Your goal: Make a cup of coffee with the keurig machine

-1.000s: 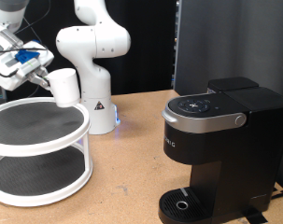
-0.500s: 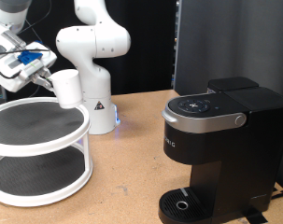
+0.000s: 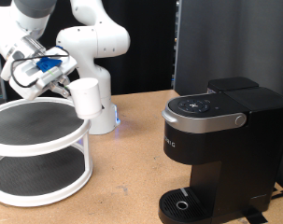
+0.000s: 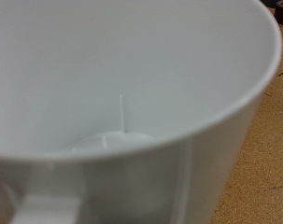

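Note:
The white cup (image 3: 88, 97) hangs in the air above the right edge of the two-tier round shelf (image 3: 38, 149), at the exterior view's upper left. My gripper (image 3: 64, 86) is shut on the cup, holding it roughly upright. In the wrist view the cup (image 4: 132, 93) fills almost the whole picture, its empty white inside facing the camera; my fingers do not show there. The black keurig machine (image 3: 220, 140) stands at the exterior view's right with its silver-trimmed lid down and its round drip tray (image 3: 183, 203) bare.
My white robot arm base (image 3: 92, 56) stands behind the cup. A dark panel (image 3: 230, 42) rises behind the machine. The brown tabletop (image 3: 132, 159) lies between shelf and machine.
My gripper has carried the cup to the exterior view's right and slightly down, from over the shelf's middle towards its right edge.

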